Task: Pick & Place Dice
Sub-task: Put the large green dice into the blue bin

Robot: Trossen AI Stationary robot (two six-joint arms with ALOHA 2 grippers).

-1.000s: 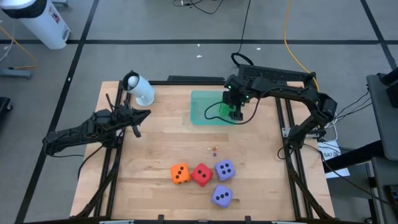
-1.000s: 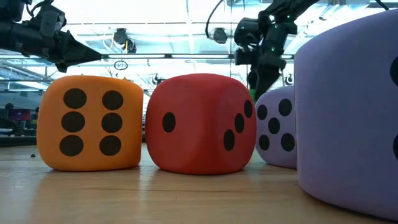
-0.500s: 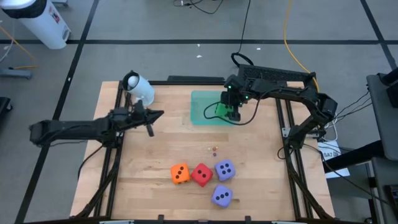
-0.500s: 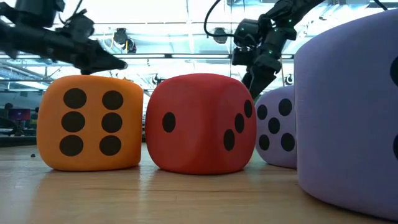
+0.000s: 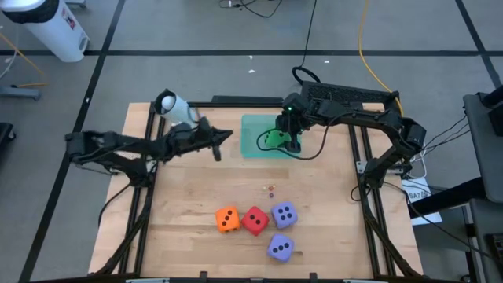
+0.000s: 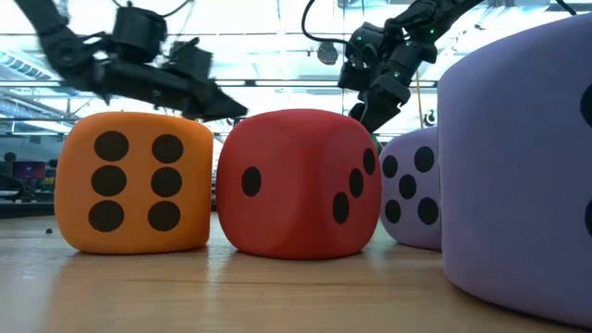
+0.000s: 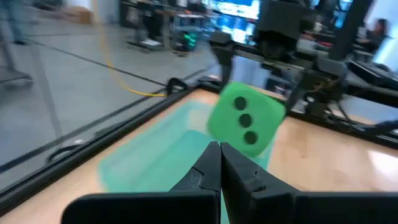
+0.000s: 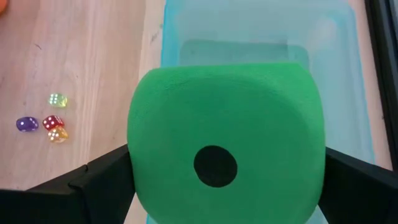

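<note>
Green die [image 8: 225, 160] is sitting in the right pincer [image 5: 284, 140], now over the tray [image 5: 253, 126]. Left pincer [image 5: 223, 138], shut & empty, is swinging in toward it; handover looks imminent.

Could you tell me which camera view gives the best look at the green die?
The right wrist view: the green die fills it, held between the right gripper fingers above the teal tray. The left wrist view shows it smaller, three pips facing. The high view shows only a green patch under the arm. In the low view it cannot be made out.
</note>
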